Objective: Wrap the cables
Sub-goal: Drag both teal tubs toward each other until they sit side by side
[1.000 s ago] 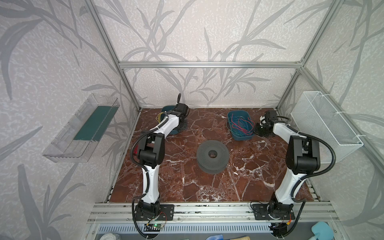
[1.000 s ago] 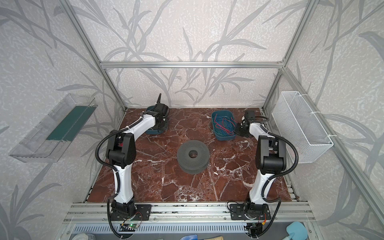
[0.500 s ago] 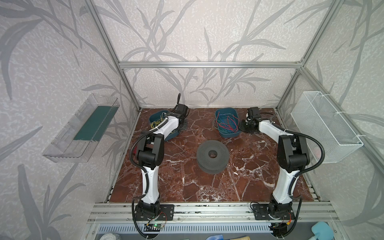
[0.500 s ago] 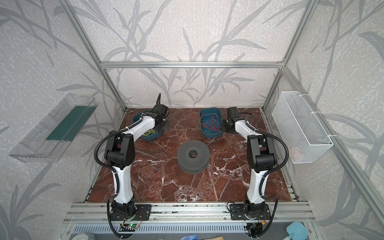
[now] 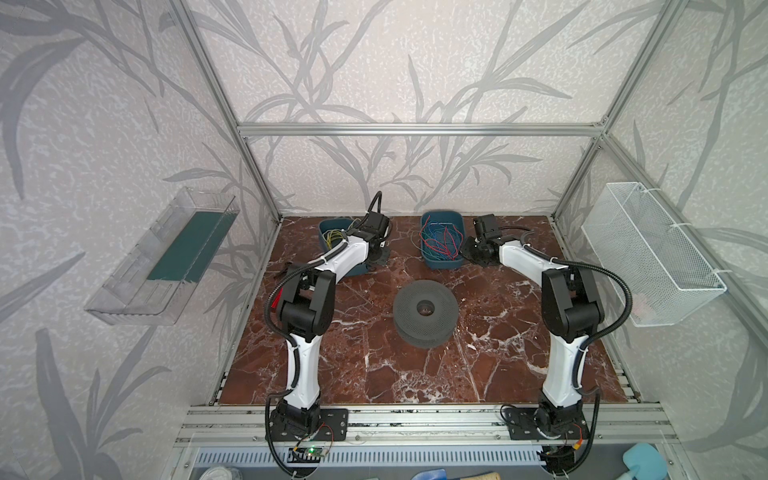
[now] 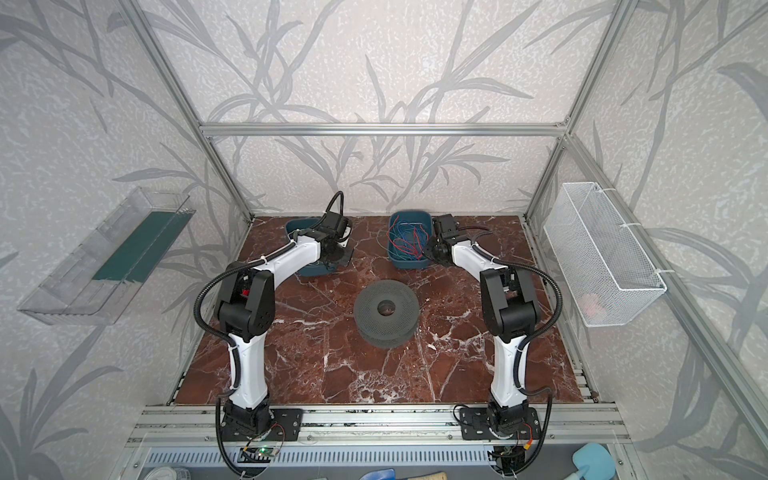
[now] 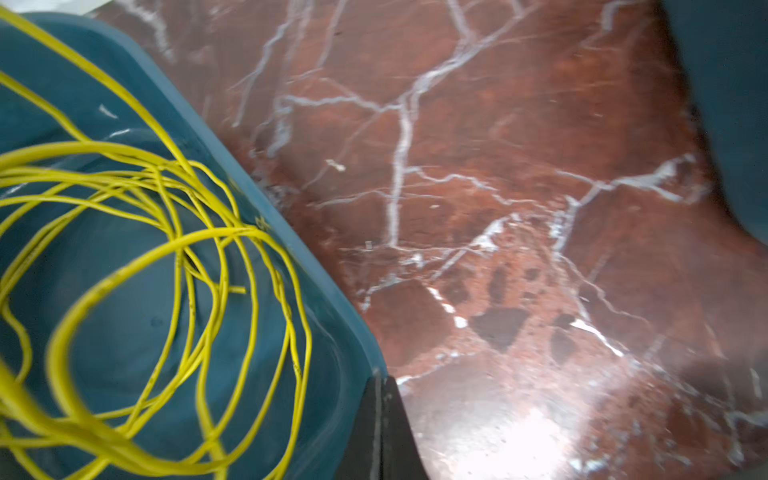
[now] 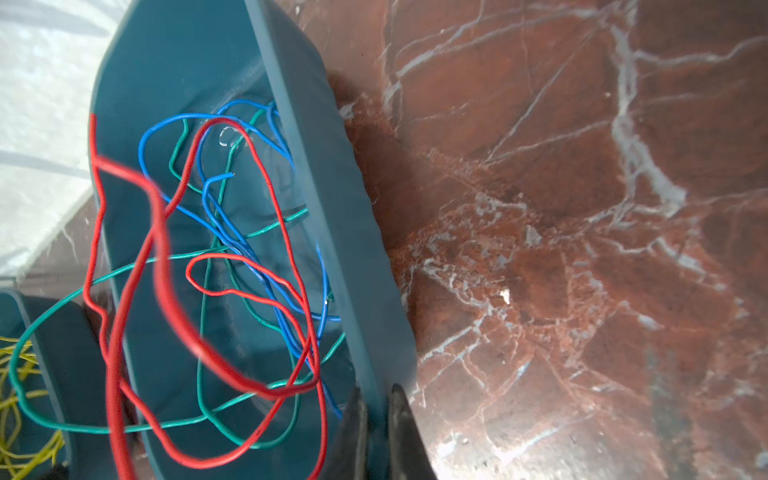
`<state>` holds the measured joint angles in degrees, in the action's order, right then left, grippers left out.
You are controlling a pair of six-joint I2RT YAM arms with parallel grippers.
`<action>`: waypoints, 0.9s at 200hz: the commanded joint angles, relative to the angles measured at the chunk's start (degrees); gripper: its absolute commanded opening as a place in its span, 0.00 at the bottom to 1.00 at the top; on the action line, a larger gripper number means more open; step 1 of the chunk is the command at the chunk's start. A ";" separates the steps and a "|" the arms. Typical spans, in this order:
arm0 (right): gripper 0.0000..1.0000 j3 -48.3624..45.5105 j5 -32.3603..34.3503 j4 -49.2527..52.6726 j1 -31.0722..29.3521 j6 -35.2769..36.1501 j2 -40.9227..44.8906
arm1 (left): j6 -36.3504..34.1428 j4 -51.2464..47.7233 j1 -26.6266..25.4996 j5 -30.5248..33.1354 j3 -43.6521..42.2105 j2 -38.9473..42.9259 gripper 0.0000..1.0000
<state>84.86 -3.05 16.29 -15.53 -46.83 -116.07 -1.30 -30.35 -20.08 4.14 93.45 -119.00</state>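
Note:
The yellow cables (image 7: pixel 178 249) lie in loose loops inside a dark teal bin (image 7: pixel 270 224) at the back left, seen in both top views (image 5: pixel 332 239). My left gripper (image 7: pixel 380 382) is shut with nothing between its fingers, its tip right beside that bin's rim (image 5: pixel 332 226). My right gripper (image 8: pixel 376 399) is shut on the side wall of a second teal bin (image 8: pixel 324 199) at the back centre (image 5: pixel 440 216), one finger inside and one outside. A dark grey spool (image 5: pixel 426 311) lies flat mid-table.
The second bin holds tangled red, blue and green wires (image 8: pixel 232 266), and one green wire (image 8: pixel 25 365) trails over its edge. A clear tray (image 5: pixel 166 257) hangs on the left wall. A white wire basket (image 5: pixel 652 257) hangs on the right wall.
My right gripper has dragged the bin of red and blue wires leftward toward the table's centre. My left gripper's jaws have closed beside the bin of yellow cables.

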 commanded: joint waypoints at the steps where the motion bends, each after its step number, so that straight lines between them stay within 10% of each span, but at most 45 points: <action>1: 0.00 0.09 1.04 -4.58 -1.04 -3.94 0.67 | -3.71 -0.70 -0.40 -1.99 -1.92 0.75 0.00; 126: 0.00 1.45 -1.51 -6.35 -3.98 -5.96 -1.00 | -3.49 8.80 -0.49 -2.64 -13.42 9.64 0.00; 180: 0.01 2.74 -3.45 -6.49 -3.98 -6.25 -1.95 | 0.55 2.18 -0.49 -6.38 -4.02 5.47 0.26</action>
<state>85.34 -4.69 12.93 -19.66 -52.49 -116.79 -2.83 -24.40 -20.53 0.14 85.45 -112.05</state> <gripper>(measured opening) 0.097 0.230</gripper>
